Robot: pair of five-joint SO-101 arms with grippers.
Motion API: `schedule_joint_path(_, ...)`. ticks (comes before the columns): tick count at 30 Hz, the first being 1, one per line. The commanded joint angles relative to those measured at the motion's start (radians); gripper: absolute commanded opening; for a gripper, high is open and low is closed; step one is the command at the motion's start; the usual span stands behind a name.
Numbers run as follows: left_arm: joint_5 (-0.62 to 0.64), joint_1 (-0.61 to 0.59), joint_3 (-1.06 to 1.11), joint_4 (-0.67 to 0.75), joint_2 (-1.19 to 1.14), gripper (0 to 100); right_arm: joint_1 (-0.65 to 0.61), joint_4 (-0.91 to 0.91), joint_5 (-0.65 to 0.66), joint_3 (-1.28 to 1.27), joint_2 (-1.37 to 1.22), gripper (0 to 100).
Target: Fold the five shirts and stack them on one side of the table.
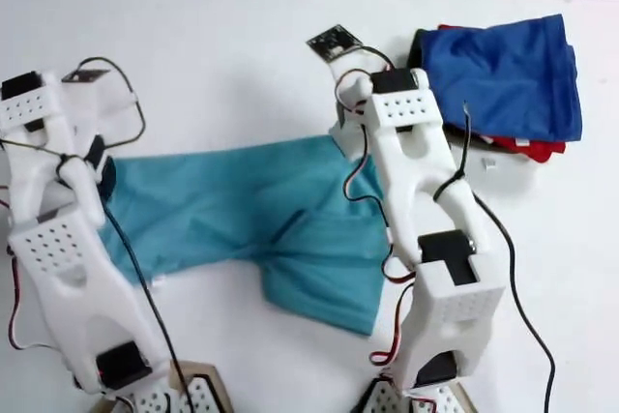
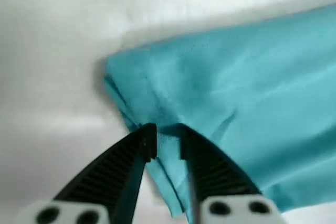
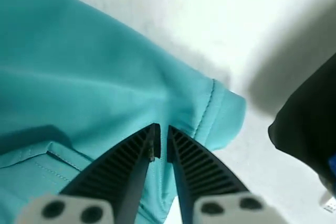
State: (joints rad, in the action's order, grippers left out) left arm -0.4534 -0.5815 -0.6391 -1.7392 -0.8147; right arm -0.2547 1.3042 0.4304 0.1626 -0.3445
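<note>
Teal shirt [image 1: 242,205] on the white table [image 1: 222,55], held at both ends.
Left gripper [image 2: 164,141] clamps its folded corner; right gripper [image 3: 160,141] clamps the hem near the blue-topped stack [image 1: 503,74].

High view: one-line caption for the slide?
Left gripper and right gripper hold opposite ends of the teal shirt; a blue-topped folded stack lies beyond the right gripper.

the blue shirt [image 1: 503,74] hides most of the red shirt [image 1: 537,149] beneath it.

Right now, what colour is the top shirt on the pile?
The folded fabric shirt is royal blue; high view.
</note>
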Motion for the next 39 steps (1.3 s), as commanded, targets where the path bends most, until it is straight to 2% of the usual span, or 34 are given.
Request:
schedule_joint_path(1, 0.041, -0.04, -0.03, -0.017, 0.009, 19, -0.01, 0.002, 0.0, 0.008, 0.071, 1.9)
schedule_joint_path(7, 0.103, -0.012, 0.03, -0.017, 0.009, 17, -0.01, 0.001, 0.002, 0.012, 0.071, 1.9)
schedule_joint_path(15, 0.106, 0.026, 0.042, 0.0, 0.011, 16, -0.004, 0.004, 0.002, 0.008, 0.071, 1.9)
schedule_joint_path(19, 0.103, 0.026, 0.042, 0.008, 0.009, 3, -0.002, 0.004, 0.002, 0.006, 0.071, 1.9)
schedule_joint_path(28, 0.104, 0.029, 0.039, 0.031, 0.021, 3, -0.002, 0.005, -0.003, 0.008, 0.071, 1.9)
schedule_joint_path(33, 0.106, 0.037, -0.048, -0.041, 0.021, 3, -0.002, 0.005, -0.006, 0.008, 0.071, 1.9)
schedule_joint_path(39, 0.106, 0.037, -0.076, -0.046, 0.023, 3, -0.002, 0.005, -0.003, 0.008, 0.071, 1.9)
